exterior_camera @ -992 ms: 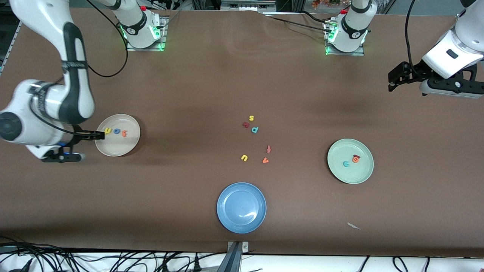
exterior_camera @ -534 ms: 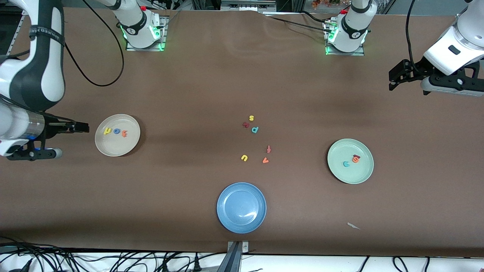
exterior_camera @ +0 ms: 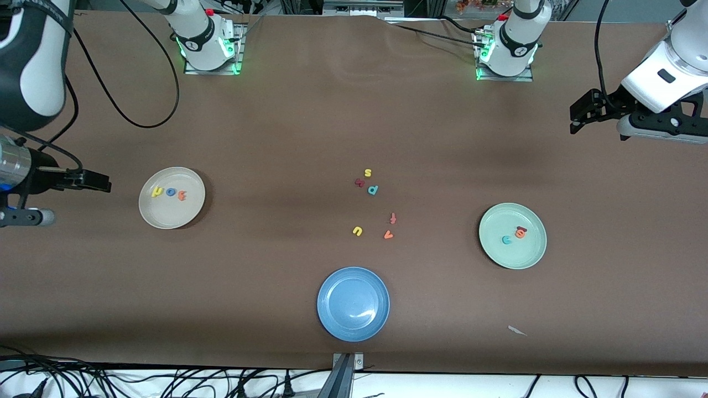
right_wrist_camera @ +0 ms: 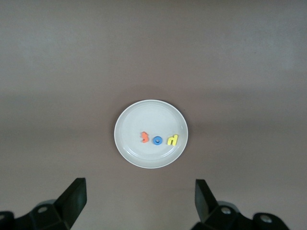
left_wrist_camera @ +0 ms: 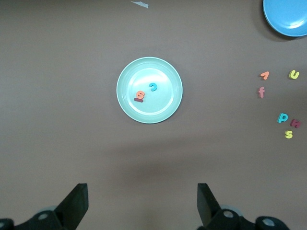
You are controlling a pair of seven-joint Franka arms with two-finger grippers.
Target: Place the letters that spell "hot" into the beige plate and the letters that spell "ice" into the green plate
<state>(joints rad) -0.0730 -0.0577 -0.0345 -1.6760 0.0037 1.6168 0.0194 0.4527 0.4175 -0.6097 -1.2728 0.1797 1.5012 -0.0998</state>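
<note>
brown table (exterior_camera: 310,127) | beige plate (exterior_camera: 191,214) holds h, o, t (exterior_camera: 171,192); green plate (exterior_camera: 528,257) holds i, c, e (exterior_camera: 514,235) | left gripper (exterior_camera: 578,113), right gripper (exterior_camera: 94,181) empty, jaws wide, over bare table | sorting not complete; next: sort loose letters

The beige plate (right_wrist_camera: 129,148) lies on the brown table (right_wrist_camera: 240,57) with the orange t (right_wrist_camera: 144,137), blue o (right_wrist_camera: 158,140) and yellow h (right_wrist_camera: 172,140) in a row inside it. The right gripper (right_wrist_camera: 139,206) hangs above, its fingers (right_wrist_camera: 74,199) spread wide, empty.
</note>
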